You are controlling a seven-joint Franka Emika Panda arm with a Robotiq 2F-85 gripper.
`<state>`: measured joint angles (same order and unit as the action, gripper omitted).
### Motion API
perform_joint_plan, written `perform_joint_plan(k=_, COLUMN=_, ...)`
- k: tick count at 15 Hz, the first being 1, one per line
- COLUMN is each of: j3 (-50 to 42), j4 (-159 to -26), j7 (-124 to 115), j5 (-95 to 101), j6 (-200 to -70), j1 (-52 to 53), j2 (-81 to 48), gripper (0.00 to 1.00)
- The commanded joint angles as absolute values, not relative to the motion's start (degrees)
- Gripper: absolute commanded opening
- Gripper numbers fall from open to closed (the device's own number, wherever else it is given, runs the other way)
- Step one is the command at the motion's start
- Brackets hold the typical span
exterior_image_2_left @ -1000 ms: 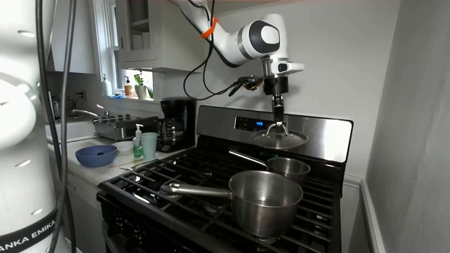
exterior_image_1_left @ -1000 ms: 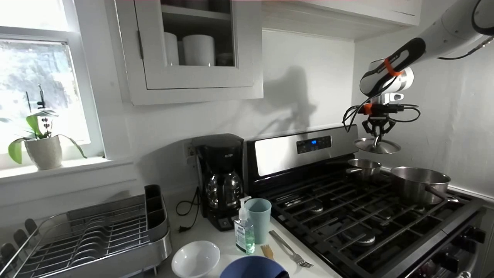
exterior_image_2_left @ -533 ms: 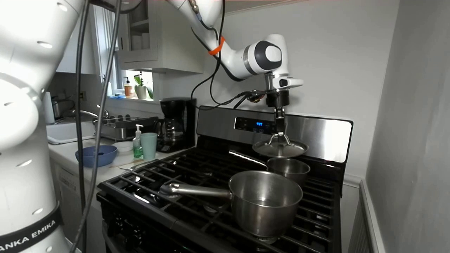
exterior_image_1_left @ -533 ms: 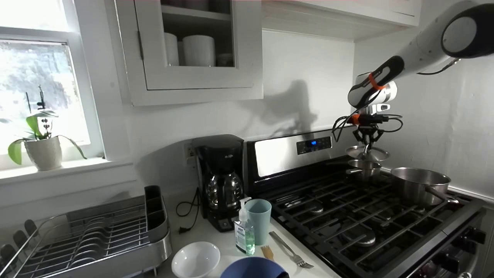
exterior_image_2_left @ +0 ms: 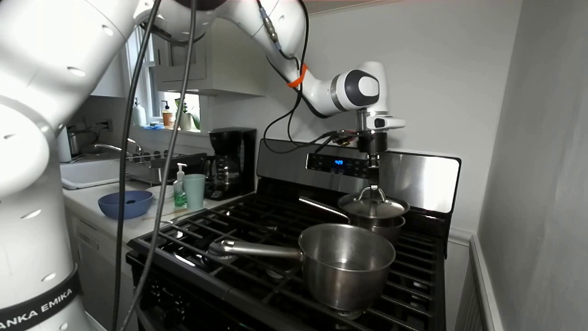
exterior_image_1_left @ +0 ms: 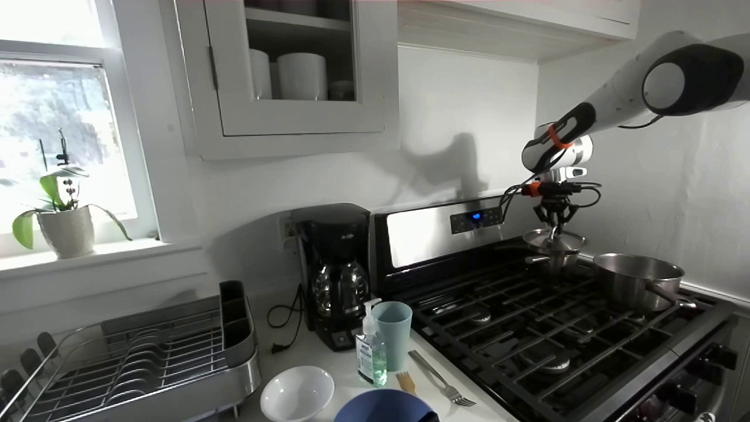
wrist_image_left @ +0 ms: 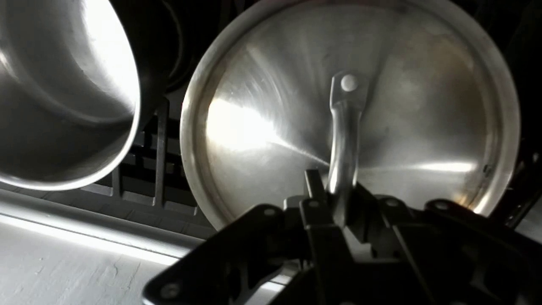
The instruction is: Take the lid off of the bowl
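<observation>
The round silver lid [exterior_image_1_left: 567, 241] with an arched metal handle hangs from my gripper [exterior_image_1_left: 554, 226]. The gripper [exterior_image_2_left: 374, 182] is shut on the lid's handle, and the lid [exterior_image_2_left: 373, 209] is roughly level. In the wrist view the jaws [wrist_image_left: 337, 188] are on either side of the lid's [wrist_image_left: 292, 101] handle. The lid is over the small steel pot [exterior_image_2_left: 376, 228] at the back of the stove and hides its opening; I cannot tell whether they touch. The larger steel pot stands open in front of it; it also shows in the wrist view [wrist_image_left: 55, 97].
The larger pot's long handle [exterior_image_2_left: 266, 249] points across the black grates. The stove's control panel [exterior_image_2_left: 335, 163] rises behind. A wall [exterior_image_2_left: 528, 184] is close beside the stove. The counter holds a blue bowl [exterior_image_1_left: 381, 405], white bowl [exterior_image_1_left: 297, 392], teal cup [exterior_image_1_left: 394, 334], soap bottle [exterior_image_1_left: 371, 351] and coffee maker [exterior_image_1_left: 334, 275].
The gripper and lid have come down from well above the stove to the top of the small pot. The lid stays held by its handle. The pots have not moved.
</observation>
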<state>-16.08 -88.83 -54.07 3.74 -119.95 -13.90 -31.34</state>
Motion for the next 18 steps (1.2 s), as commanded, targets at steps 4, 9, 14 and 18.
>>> perform_joint_plan(k=4, j3=-16.74, j4=-81.43, j7=-54.45, j5=0.11, j6=-114.69, j1=-15.64, j2=-36.09, gripper=0.04)
perform_joint_plan(k=9, j3=-16.11, j4=-79.68, j7=-54.08, j5=-2.94, j6=-113.69, j1=-16.81, j2=-37.55, gripper=0.04)
perform_joint_plan(k=14, j3=-16.26, j4=-79.19, j7=-54.13, j5=-4.44, j6=-114.41, j1=-17.16, j2=-38.67, gripper=0.04)
perform_joint_plan(k=18, j3=-16.37, j4=-79.2, j7=-54.16, j5=-4.79, j6=-114.72, j1=-17.37, j2=-39.11, gripper=0.04)
